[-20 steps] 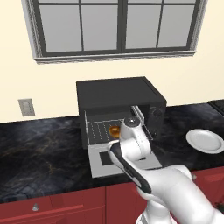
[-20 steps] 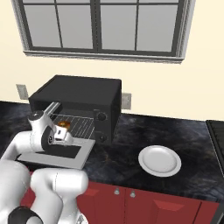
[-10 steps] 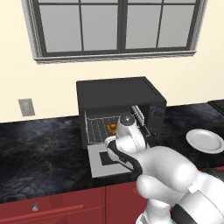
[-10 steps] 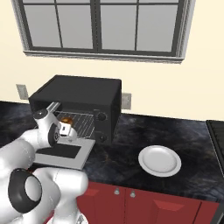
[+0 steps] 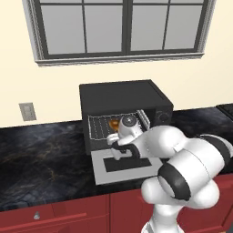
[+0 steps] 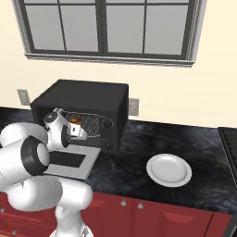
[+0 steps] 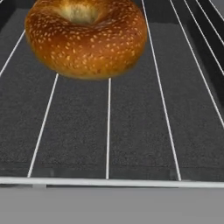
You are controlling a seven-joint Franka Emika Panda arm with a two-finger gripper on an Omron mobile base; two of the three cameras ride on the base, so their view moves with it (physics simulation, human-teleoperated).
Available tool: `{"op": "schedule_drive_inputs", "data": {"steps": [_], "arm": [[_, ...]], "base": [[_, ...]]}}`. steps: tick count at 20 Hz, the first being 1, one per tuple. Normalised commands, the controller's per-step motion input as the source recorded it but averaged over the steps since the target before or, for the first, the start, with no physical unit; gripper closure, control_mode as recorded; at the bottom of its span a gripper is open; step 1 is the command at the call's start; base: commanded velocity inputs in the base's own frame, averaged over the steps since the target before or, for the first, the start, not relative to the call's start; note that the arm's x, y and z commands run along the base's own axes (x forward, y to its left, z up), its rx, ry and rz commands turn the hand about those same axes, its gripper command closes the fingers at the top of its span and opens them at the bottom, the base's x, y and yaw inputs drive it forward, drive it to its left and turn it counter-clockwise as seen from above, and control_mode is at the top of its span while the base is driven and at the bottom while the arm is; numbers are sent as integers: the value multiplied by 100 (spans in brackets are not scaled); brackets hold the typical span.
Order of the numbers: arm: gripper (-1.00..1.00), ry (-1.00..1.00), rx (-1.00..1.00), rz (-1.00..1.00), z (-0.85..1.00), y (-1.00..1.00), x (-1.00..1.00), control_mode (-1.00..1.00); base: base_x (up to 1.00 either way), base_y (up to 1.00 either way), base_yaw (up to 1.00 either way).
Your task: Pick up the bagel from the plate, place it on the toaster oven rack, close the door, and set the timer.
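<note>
The bagel [image 7: 86,37], golden-brown and seeded, lies on the toaster oven rack [image 7: 109,131], a grid of thin silver bars. It also shows inside the oven cavity as the bagel [image 5: 113,123] and the bagel [image 6: 75,121]. My gripper [image 5: 117,137] [image 6: 80,131] hovers at the oven mouth just in front of the bagel, open and holding nothing. The door [image 5: 101,175] [image 6: 90,163] lies folded down flat over the counter under my hand. The white plate [image 6: 169,170] sits bare on the counter to the right.
The black toaster oven [image 5: 123,95] [image 6: 83,95] stands against the wall, with its knobs [image 5: 161,117] [image 6: 107,123] on the right of its front. A window is above it and a wall socket [image 5: 27,111] to its left. My bulky white arm fills the space in front of the door.
The bagel stays on the rack. My hand has kept near the oven mouth while the arm's elbow has swung up and forward, bulking larger in both base views.
</note>
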Motion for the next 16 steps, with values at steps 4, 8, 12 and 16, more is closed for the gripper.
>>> {"op": "schedule_drive_inputs", "data": {"steps": [4,8,12,16], "arm": [[-100,-7,0,0,49,1,-18,-100],[-100,0,0,0,88,0,-100,-100],[-100,0,0,6,98,1,-100,-100],[-100,6,-4,17,64,32,-100,-100]], "base": [[0,0,0],[0,0,0],[0,0,0],[0,0,0]]}}
